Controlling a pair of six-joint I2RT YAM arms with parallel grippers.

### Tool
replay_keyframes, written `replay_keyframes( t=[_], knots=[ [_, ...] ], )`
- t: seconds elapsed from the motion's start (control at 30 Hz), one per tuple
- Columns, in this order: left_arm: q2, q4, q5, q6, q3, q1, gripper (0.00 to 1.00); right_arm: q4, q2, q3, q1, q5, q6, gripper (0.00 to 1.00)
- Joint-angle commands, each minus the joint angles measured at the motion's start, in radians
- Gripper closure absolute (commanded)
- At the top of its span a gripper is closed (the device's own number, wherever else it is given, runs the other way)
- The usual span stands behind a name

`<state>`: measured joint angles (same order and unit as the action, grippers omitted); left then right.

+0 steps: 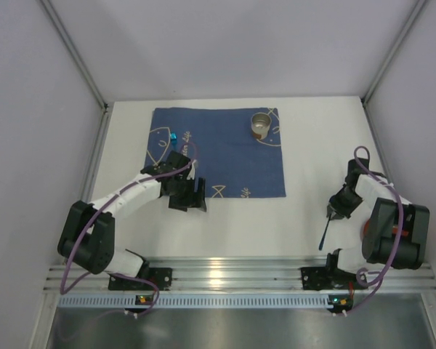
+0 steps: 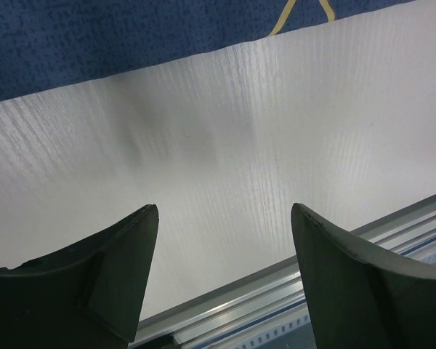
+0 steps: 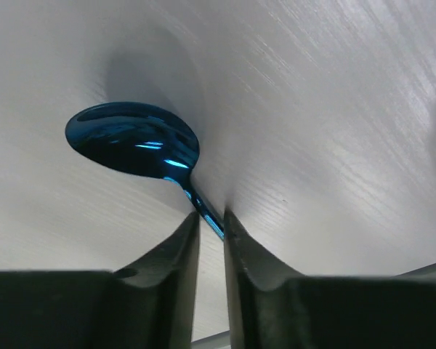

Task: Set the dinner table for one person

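Pale grey walls enclose the white matte tabletop [image 1: 320,145], its long axis running left to right. A dark blue mat [image 1: 225,156] toward its far edge carries a metal cup [image 1: 261,124]. Near the right edge the right hand [image 3: 211,217] clamps a blue spoon [image 3: 134,138]; the left hand [image 2: 224,212] stands with fingers apart.

The dinner table [image 1: 276,225] is plain matte white, the cloth mat [image 1: 225,156] dark blue with pale yellow line drawings, the spoon [image 3: 134,142] glossy metallic blue, and the metal cup [image 1: 261,124] silvery grey.
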<state>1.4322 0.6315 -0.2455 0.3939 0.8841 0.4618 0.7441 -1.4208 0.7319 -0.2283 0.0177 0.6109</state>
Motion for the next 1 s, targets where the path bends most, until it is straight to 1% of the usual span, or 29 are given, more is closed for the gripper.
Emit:
replay_keyframes(
  t=[0.0,0.03,0.07,0.27,0.33,0.4,0.43,0.47,0.5,0.53,0.57,0.6,0.63,0.67,0.7,0.73,0.77,0.87,0.9,0.93,0.97],
  knots=[
    [0.002,-0.02,-0.002,0.008,0.027,0.003,0.21,-0.097,-0.041,-0.02,-0.011,-0.012,0.0,0.86],
    [0.01,-0.016,0.0,0.005,0.038,0.002,0.21,-0.123,-0.049,-0.041,-0.011,-0.037,0.0,0.95],
    [0.022,-0.01,0.002,0.002,0.05,0.003,0.21,-0.133,-0.053,-0.049,-0.011,-0.047,-0.002,0.99],
    [0.056,0.023,0.008,-0.012,0.134,0.003,0.21,-0.172,-0.069,-0.049,-0.008,-0.065,-0.034,1.0],
    [0.06,0.03,0.003,-0.009,0.157,0.003,0.21,-0.167,-0.046,-0.025,0.0,-0.076,-0.04,1.0],
    [0.063,0.043,-0.011,-0.006,0.18,0.003,0.21,-0.135,-0.026,0.056,0.052,-0.065,-0.048,1.0],
    [0.066,0.046,-0.014,-0.006,0.191,0.003,0.21,-0.097,-0.012,0.145,0.079,-0.035,-0.051,1.0],
    [0.068,0.062,-0.017,-0.006,0.202,0.003,0.21,-0.075,-0.01,0.2,0.155,-0.021,-0.057,1.0],
    [0.066,0.071,-0.015,-0.007,0.228,0.003,0.21,-0.054,-0.015,0.257,0.199,0.011,-0.068,1.0],
    [0.068,0.08,-0.012,-0.01,0.242,0.003,0.21,-0.011,-0.038,0.376,0.254,0.036,-0.072,1.0],
    [0.07,0.098,-0.008,-0.013,0.257,0.003,0.21,0.006,-0.056,0.436,0.339,0.037,-0.076,1.0],
    [0.07,0.108,0.001,-0.018,0.288,0.003,0.21,0.023,-0.079,0.493,0.381,0.036,-0.079,1.0],
    [0.07,0.117,0.008,-0.02,0.303,0.002,0.21,0.053,-0.134,0.608,0.423,0.033,-0.08,1.0],
    [0.071,0.126,0.014,-0.021,0.318,0.0,0.21,0.066,-0.165,0.665,0.502,0.031,-0.083,1.0],
    [0.07,0.141,0.026,-0.021,0.344,-0.002,0.21,0.078,-0.199,0.72,0.538,0.03,-0.091,1.0],
    [0.068,0.146,0.032,-0.02,0.354,-0.005,0.21,0.09,-0.269,0.818,0.569,0.024,-0.094,1.0],
    [0.059,0.154,0.04,-0.018,0.364,-0.006,0.2,0.092,-0.306,0.865,0.622,0.018,-0.094,1.0],
    [0.022,0.169,0.08,0.0,0.377,-0.015,0.2,0.092,-0.469,1.032,0.685,-0.013,-0.099,1.0],
    [0.007,0.169,0.083,0.016,0.368,-0.023,0.19,0.087,-0.515,1.073,0.693,-0.051,-0.103,1.0],
    [-0.012,0.166,0.083,0.026,0.359,-0.04,0.19,0.084,-0.605,1.154,0.701,-0.088,-0.109,1.0],
    [-0.054,0.16,0.078,0.039,0.346,-0.052,0.19,0.084,-0.65,1.196,0.71,-0.105,-0.114,1.0]
  ],
)
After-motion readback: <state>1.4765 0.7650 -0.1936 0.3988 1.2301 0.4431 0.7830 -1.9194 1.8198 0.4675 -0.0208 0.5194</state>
